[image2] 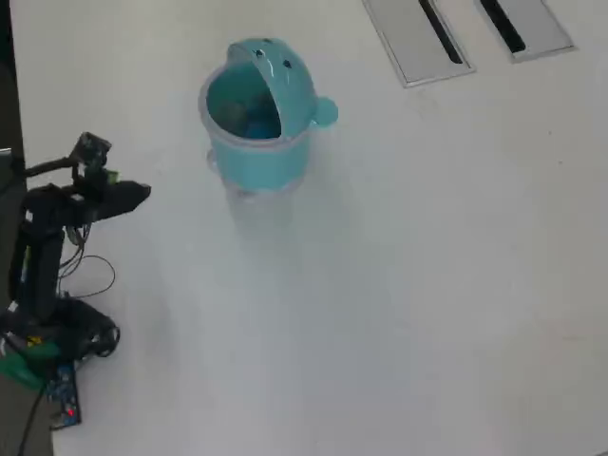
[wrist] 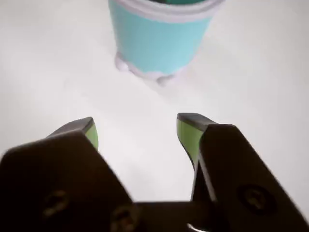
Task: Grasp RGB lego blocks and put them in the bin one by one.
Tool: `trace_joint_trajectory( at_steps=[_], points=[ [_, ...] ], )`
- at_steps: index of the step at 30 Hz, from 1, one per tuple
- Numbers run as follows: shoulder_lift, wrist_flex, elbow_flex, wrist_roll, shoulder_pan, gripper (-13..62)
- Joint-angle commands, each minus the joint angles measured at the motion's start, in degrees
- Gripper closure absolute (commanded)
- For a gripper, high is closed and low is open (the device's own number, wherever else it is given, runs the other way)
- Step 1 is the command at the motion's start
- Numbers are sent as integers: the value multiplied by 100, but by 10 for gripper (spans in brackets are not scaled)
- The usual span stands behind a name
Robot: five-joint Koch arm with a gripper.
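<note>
Looking at it, the pincer (wrist: 137, 128) hangs open and empty short of the bin (image2: 261, 142), no loose blocks visible on the counter (image2: 427, 285), so I'd scan before reaching.

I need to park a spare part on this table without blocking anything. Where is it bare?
In the overhead view the table is bare right of and below the bin, up to the two slotted plates at the top edge. The left edge is crowded: the arm, its open hand and cables.

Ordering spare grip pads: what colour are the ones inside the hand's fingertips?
Green pads, clearest in the wrist view.
</note>
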Motion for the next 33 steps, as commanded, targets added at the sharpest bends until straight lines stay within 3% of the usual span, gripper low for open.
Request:
trace_joint_trajectory(
  at_steps=[1,16,33],
  points=[
    [413,-686,132,325,0,192],
    [1828,-2654,2681,949,308,158],
    [1872,-3700,2909,2610,545,137]
  ],
)
